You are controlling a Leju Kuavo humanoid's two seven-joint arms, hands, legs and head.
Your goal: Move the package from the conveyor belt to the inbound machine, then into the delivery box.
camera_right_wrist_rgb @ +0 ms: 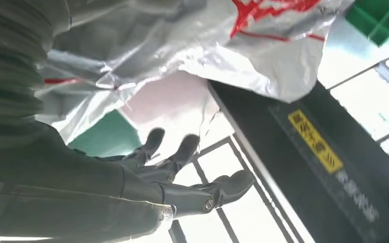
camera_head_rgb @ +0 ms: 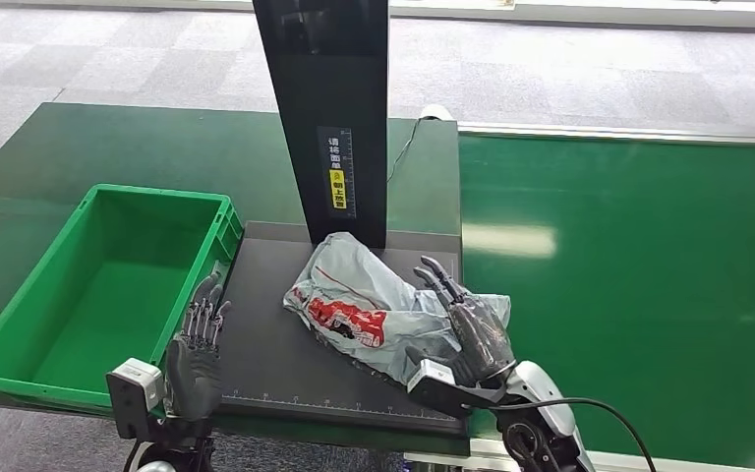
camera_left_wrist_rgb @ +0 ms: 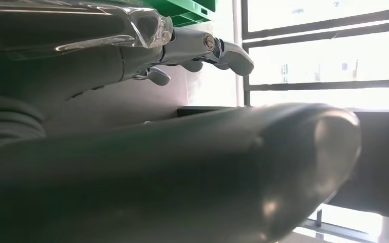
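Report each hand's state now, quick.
Left hand: open, holding nothing, fingers apart beside the green plastic bin.
Right hand: open, fingers spread beside the grey plastic package with red print, not gripping it.

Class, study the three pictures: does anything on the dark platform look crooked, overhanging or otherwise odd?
Yes. The package, a crumpled grey bag with red print, lies askew on the platform, its end spilling over the edge toward the belt. The right hand rests on that end, fingers spread.

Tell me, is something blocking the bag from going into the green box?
Nothing visible blocks it. The package lies on the dark platform, the green box sits open beside it, and the left robot hand hovers between them.
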